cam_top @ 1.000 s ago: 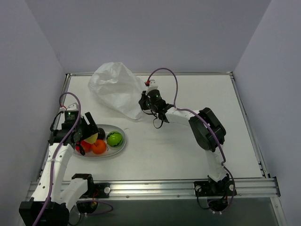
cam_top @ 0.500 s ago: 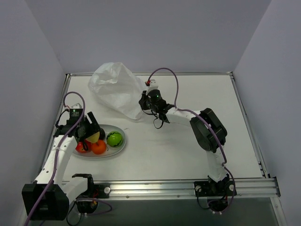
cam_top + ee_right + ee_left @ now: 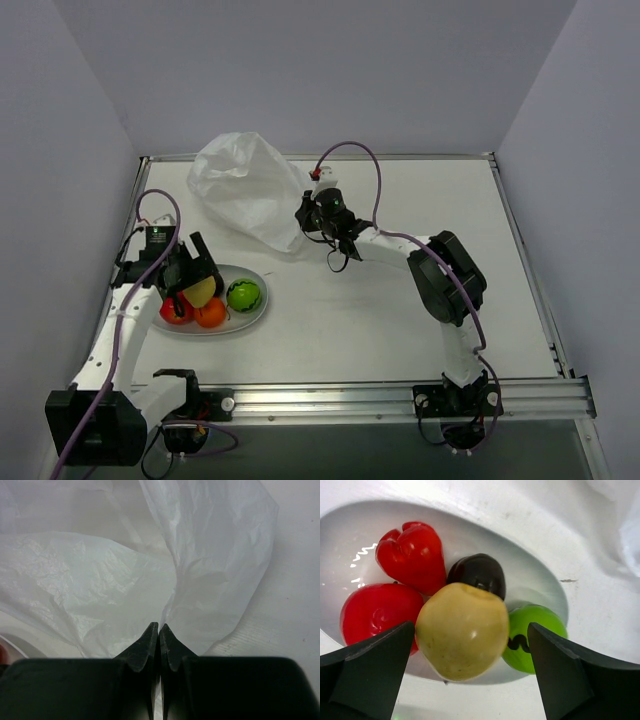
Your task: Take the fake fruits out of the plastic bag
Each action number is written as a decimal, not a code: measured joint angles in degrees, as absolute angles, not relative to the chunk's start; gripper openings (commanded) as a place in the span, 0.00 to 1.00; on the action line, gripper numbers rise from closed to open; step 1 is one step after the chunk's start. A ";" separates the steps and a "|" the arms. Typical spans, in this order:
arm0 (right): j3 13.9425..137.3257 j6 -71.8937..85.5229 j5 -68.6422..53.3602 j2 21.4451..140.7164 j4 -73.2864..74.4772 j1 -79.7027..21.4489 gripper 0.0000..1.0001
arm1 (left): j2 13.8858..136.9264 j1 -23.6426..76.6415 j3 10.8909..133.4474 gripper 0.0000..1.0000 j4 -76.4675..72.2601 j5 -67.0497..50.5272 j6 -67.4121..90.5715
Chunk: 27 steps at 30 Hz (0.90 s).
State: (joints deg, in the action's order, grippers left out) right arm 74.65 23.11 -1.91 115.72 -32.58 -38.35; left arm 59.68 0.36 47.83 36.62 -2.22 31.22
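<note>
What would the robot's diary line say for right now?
left pincer: open, astride yellow fruit | yellow fruit: atop other fruits in plate | right pincer: shut on plastic bag

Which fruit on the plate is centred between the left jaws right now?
The pale yellow fruit, perched atop the pile. The two red ones, the dark purple one and the green one sit lower, around it.

Fruits (image 3: 210, 314) on plate (image 3: 246, 317), bag (image 3: 245, 190) beyond
</note>
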 measured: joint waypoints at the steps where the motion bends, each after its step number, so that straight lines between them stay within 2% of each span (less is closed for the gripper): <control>1: 74.65 23.11 -1.91 115.72 -32.47 -38.35 0.00 | 59.51 0.36 48.95 0.94 36.99 -2.79 30.83; 9: 74.63 22.96 0.01 115.48 -30.87 -39.55 0.00 | 52.66 0.84 60.90 0.94 38.50 -3.95 26.98; 10: 74.65 22.92 0.56 115.35 -30.55 -39.92 0.04 | 51.83 0.99 62.39 0.94 38.61 -3.60 26.28; 11: 74.65 22.90 1.17 115.09 -30.06 -40.40 0.11 | 51.07 1.21 63.57 0.94 38.63 -3.18 25.61; 12: 74.63 22.96 1.56 114.76 -29.41 -40.82 0.32 | 50.09 1.74 64.58 0.94 38.70 -2.66 24.80; 13: 74.63 23.11 1.96 114.34 -28.86 -41.25 0.43 | 49.32 2.42 65.01 0.94 38.70 -1.96 24.21; 14: 74.63 22.96 2.39 113.82 -28.36 -41.71 0.64 | 48.53 3.38 65.14 0.94 38.72 -1.10 23.70; 16: 74.63 22.61 3.73 112.38 -26.92 -42.61 0.77 | 47.33 5.15 65.14 0.94 38.85 -0.12 22.72; 17: 74.63 22.33 4.56 111.33 -25.87 -43.09 0.95 | 46.94 6.07 65.14 0.94 38.85 -0.03 22.37; 18: 74.63 22.41 5.50 110.06 -24.64 -43.64 1.00 | 46.70 6.83 65.19 0.94 38.85 -0.01 21.96; 23: 74.50 20.78 11.81 100.66 -18.98 -47.37 1.00 | 46.92 9.45 66.87 0.94 37.91 -1.76 21.43; 27: 70.57 20.23 15.18 88.25 -17.39 -50.28 1.00 | 45.69 9.72 66.57 0.94 35.40 -5.08 21.74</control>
